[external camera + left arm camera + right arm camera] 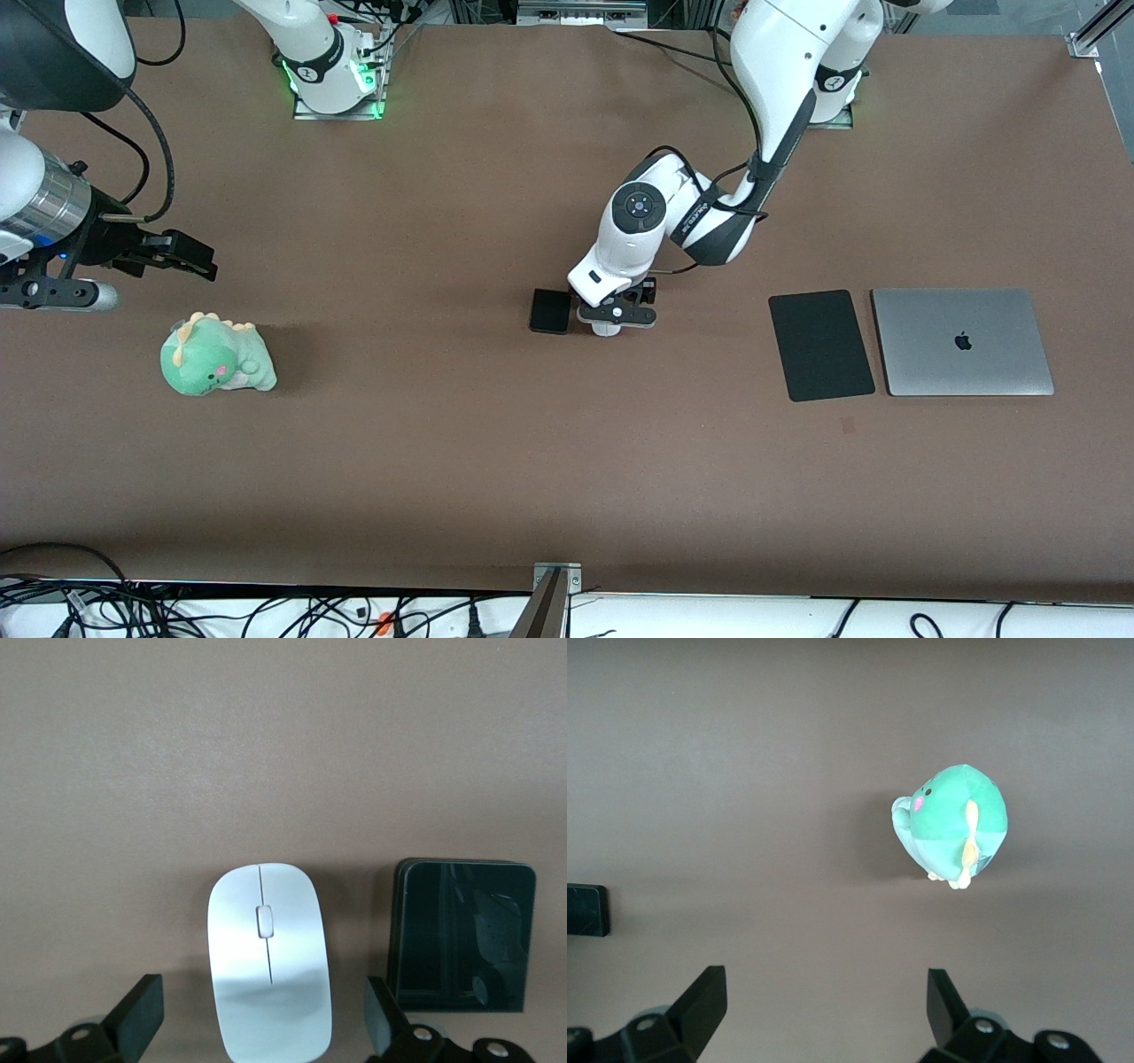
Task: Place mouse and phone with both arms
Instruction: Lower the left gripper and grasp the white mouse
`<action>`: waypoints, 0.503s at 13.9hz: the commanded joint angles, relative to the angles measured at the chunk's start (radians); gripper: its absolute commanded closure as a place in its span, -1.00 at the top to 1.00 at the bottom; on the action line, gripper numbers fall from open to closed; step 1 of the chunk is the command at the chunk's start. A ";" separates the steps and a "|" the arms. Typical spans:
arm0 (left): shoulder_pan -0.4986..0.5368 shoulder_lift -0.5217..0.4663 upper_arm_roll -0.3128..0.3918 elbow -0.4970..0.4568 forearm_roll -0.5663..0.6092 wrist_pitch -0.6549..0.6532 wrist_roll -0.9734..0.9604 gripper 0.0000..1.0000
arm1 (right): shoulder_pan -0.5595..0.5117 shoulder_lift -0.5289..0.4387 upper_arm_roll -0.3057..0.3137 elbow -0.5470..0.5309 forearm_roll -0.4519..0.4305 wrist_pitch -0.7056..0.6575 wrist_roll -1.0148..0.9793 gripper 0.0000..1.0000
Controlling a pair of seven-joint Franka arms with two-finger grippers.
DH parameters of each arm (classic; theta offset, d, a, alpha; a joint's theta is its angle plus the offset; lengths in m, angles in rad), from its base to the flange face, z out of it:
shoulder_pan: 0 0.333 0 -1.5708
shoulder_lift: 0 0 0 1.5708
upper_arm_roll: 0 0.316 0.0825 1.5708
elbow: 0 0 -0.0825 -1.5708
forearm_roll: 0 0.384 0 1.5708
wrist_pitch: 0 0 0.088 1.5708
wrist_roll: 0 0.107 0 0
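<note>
The white mouse (268, 961) lies on the brown table beside the black phone (462, 935), a narrow gap apart. My left gripper (263, 1010) is open and low over the mouse. Its fingers (142, 1010) stand on either side of the mouse, and table shows between each finger and the mouse. In the front view the left gripper (613, 317) hides most of the mouse, and the phone (550, 311) lies just beside it toward the right arm's end. My right gripper (182, 254) is open and holds nothing. It hangs over bare table, as the right wrist view shows of the right gripper (824, 997).
A green plush dinosaur (217, 356) sits near the right gripper, nearer the front camera. A flat black mouse pad (821, 344) and a closed silver laptop (962, 341) lie side by side toward the left arm's end of the table (461, 443).
</note>
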 commanded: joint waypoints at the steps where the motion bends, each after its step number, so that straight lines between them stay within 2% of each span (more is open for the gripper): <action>1: -0.005 0.007 0.012 -0.013 0.032 0.059 -0.029 1.00 | 0.001 -0.002 0.004 -0.002 -0.004 -0.011 -0.012 1.00; 7: -0.028 0.037 0.018 -0.041 0.034 0.118 -0.095 1.00 | 0.011 -0.002 0.005 -0.009 -0.021 -0.037 -0.014 1.00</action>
